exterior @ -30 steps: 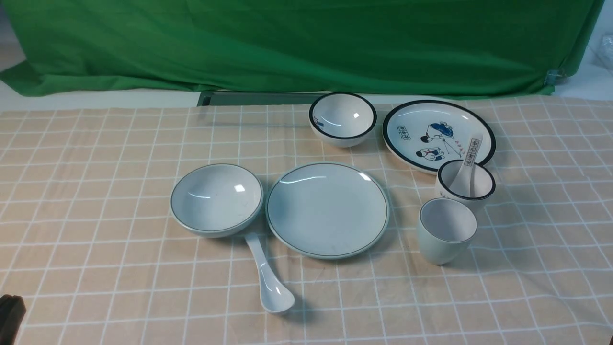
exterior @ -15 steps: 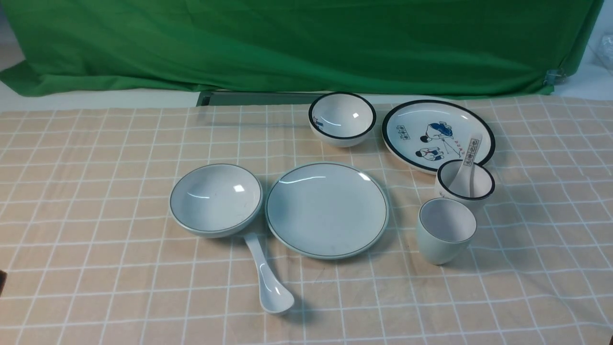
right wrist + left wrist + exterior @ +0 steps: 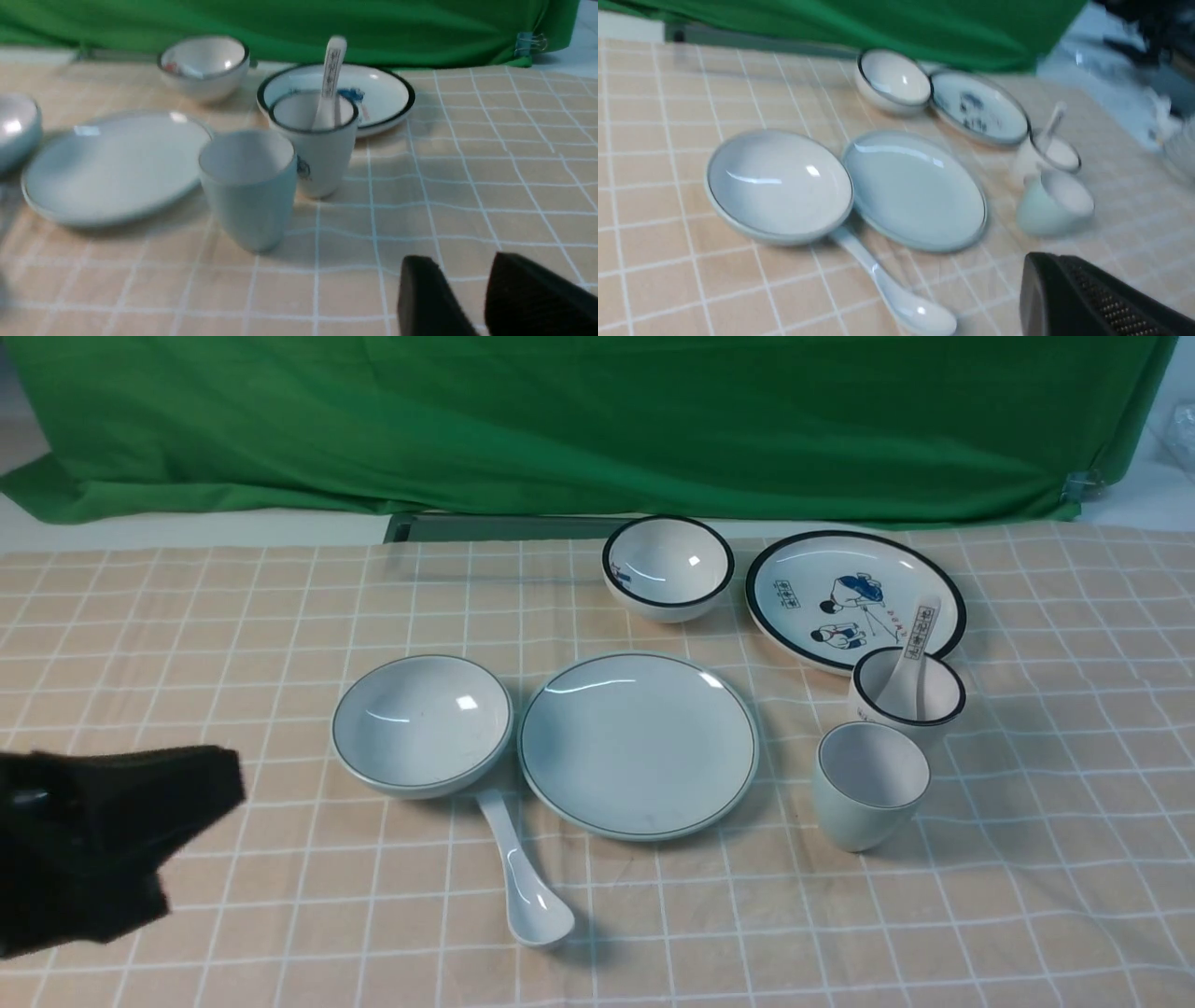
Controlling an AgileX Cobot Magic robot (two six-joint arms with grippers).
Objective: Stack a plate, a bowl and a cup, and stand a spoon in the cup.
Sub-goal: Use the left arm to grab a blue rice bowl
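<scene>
While a green cloth backdrop [image 3: 597,420] filled the far side, a peach checked tablecloth [image 3: 187,616] covered the table. The left gripper [image 3: 219,789], a blurred black shape at the near left, hung over the cloth to the left of the bowl, its jaws pressed together on nothing. The right gripper [image 3: 460,266] showed only in its wrist view, its two black fingers [image 3: 420,298] slightly apart and holding nothing, near the cup but clear of it.

The plate [image 3: 639,747] lay flat at the centre. Behind it to the right sat a white black-rimmed plate with cartoon figures [image 3: 840,588]. The bowl [image 3: 422,723] stood upright just left of the plate, rims almost touching. A smaller white black-rimmed bowl [image 3: 667,565] sat at the back. The cup [image 3: 868,784] stood upright to the plate's right, just in front of a white black-rimmed cup [image 3: 910,695] holding a printed spoon [image 3: 920,635]. The spoon [image 3: 523,877] lay on the cloth before the bowl, handle end at the bowl's near rim.
</scene>
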